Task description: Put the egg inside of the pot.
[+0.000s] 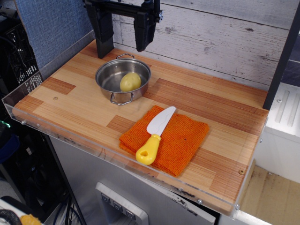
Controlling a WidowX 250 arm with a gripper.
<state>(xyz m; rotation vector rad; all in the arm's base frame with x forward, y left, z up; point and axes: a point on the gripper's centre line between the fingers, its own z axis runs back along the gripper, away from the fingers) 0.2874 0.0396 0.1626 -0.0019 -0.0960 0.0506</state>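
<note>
Egg [130, 81]: lying inside the pot [108, 79], toward its right wall.
Gripper [123, 43]: hovering above the pot's far rim, fingers spread wide, holding nothing.
Knife [156, 134]: resting on orange cloth [180, 140], right of the pot.

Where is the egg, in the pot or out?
In. The egg lies on the bottom of the pot, walls all around it. The open tool hangs above, touching nothing.
</note>
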